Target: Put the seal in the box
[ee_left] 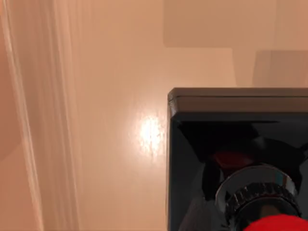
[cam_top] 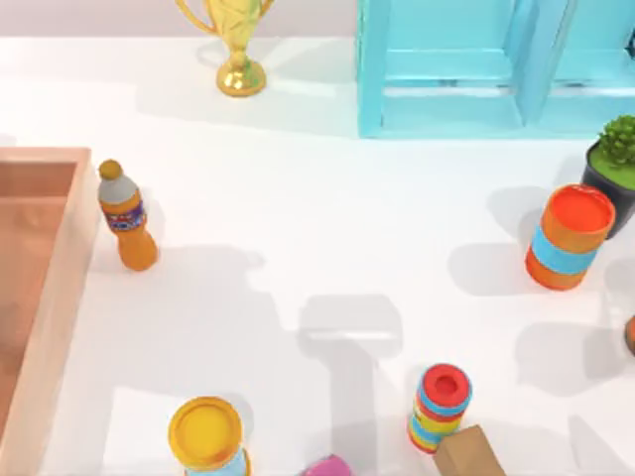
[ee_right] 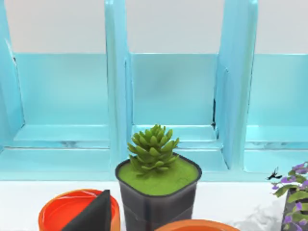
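The seal (ee_left: pixel 231 159) looms close in the left wrist view: a black square block with a chrome collar and a red knob at the picture's lower edge. Under and around it lies the peach-orange floor of the box (ee_left: pixel 110 96), and one wall rises beside it. Whether the seal rests on that floor or hangs above it I cannot tell. In the top view the box (cam_top: pixel 62 268) lies at the table's left edge. In the right wrist view a dark wedge of my right gripper (ee_right: pixel 94 214) shows before the orange can beside the potted succulent (ee_right: pixel 156 180) at the right rear.
A light blue crate (cam_top: pixel 466 69) and a gold trophy (cam_top: pixel 238 55) stand at the back. An orange bottle (cam_top: pixel 127 216) stands beside the box wall. A blue-banded orange can (cam_top: pixel 571 238), a striped red-topped cylinder (cam_top: pixel 440 407), a yellow-lidded can (cam_top: pixel 206 434) and a brown block (cam_top: pixel 471 454) dot the table.
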`<state>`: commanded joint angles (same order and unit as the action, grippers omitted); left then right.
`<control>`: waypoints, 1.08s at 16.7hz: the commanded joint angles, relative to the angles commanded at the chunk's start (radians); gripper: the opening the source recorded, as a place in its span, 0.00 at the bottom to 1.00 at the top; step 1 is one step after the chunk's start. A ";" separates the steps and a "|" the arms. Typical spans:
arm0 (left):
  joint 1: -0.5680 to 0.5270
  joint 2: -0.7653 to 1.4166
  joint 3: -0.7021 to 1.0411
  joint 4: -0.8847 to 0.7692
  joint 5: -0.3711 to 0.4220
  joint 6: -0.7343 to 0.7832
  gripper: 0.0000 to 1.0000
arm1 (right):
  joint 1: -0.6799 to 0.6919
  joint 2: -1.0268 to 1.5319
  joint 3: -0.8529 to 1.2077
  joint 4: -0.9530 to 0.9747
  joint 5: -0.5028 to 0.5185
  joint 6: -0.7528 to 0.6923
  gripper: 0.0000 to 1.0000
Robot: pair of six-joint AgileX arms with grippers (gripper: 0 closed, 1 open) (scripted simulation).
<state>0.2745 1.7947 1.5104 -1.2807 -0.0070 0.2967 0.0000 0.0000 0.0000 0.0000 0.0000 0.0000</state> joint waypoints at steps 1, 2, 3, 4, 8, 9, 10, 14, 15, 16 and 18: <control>0.001 0.001 -0.035 0.034 0.000 0.001 0.00 | 0.000 0.000 0.000 0.000 0.000 0.000 1.00; 0.001 0.003 -0.061 0.060 0.001 0.002 0.00 | 0.000 0.000 0.000 0.000 0.000 0.000 1.00; 0.002 0.003 -0.077 0.075 0.001 0.003 0.00 | 0.000 0.000 0.000 0.000 0.000 0.000 1.00; 0.002 0.004 -0.081 0.080 0.000 0.003 0.00 | 0.000 0.000 0.000 0.000 0.000 0.000 1.00; 0.002 0.004 -0.081 0.080 0.000 0.003 0.08 | 0.000 0.000 0.000 0.000 0.000 0.000 1.00; 0.002 0.004 -0.081 0.080 0.000 0.003 0.15 | 0.000 0.000 0.000 0.000 0.000 0.000 1.00; 0.002 0.004 -0.081 0.080 0.000 0.003 0.23 | 0.000 0.000 0.000 0.000 0.000 0.000 1.00; 0.002 0.004 -0.081 0.080 0.000 0.003 0.53 | 0.000 0.000 0.000 0.000 0.000 0.000 1.00; 0.002 0.004 -0.081 0.080 0.000 0.003 0.60 | 0.000 0.000 0.000 0.000 0.000 0.000 1.00; 0.002 0.004 -0.081 0.080 0.000 0.003 0.68 | 0.000 0.000 0.000 0.000 0.000 0.000 1.00; 0.002 0.004 -0.081 0.080 0.000 0.003 0.83 | 0.000 0.000 0.000 0.000 0.000 0.000 1.00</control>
<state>0.2764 1.7986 1.4291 -1.2011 -0.0065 0.2999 0.0000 0.0000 0.0000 0.0000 0.0000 0.0000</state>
